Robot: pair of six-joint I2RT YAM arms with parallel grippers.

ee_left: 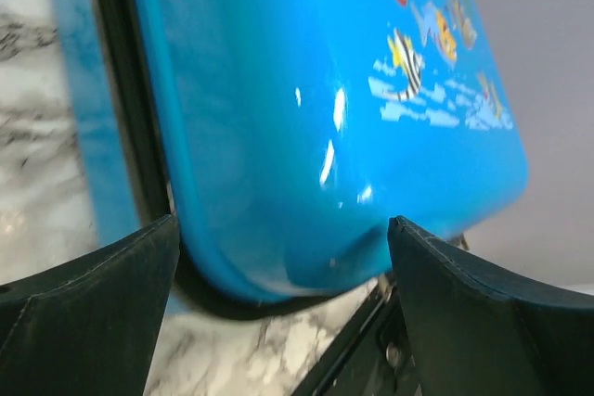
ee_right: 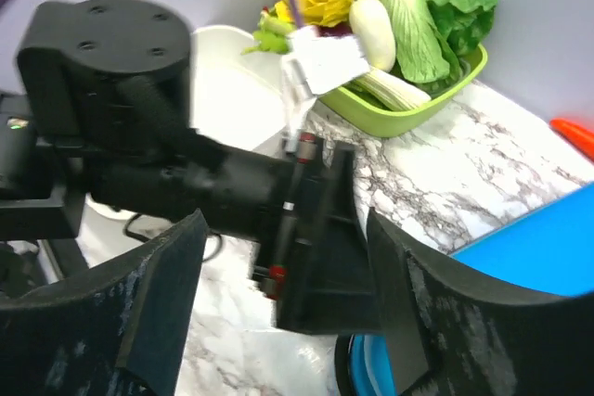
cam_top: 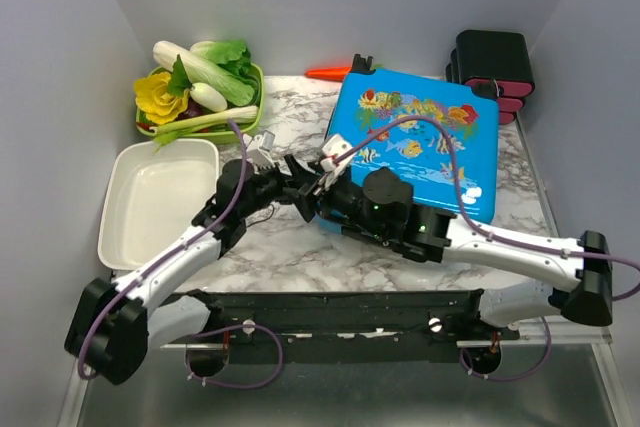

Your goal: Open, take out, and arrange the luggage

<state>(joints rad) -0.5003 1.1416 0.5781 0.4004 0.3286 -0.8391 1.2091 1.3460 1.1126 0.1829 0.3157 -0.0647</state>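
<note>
Luggage [cam_top: 415, 152]: one bright-blue hard-shell case with fish prints, lying flat with the printed shell up, on the right half of the marble table [cam_top: 280, 247], its near-left corner at the meeting point of both my arms. Left tool [ee_left: 278, 238]: jaws spread wide, one dark finger on each side of a rounded corner of the blue shell; whether the pads touch it I cannot tell. Right tool [ee_right: 288, 229]: jaws apart, nothing gripped, my left wrist in view beyond the gap and the case's blue edge just beside the right-hand finger. Black box with pink drawers [cam_top: 492, 57]: behind the case's far-right corner. Orange carrot [cam_top: 328, 73]: at the case's far-left corner. Green basket [cam_top: 250, 112]: far left, filled with leafy vegetables. White tray [cam_top: 130, 237]: near left, in front of the basket.
</note>
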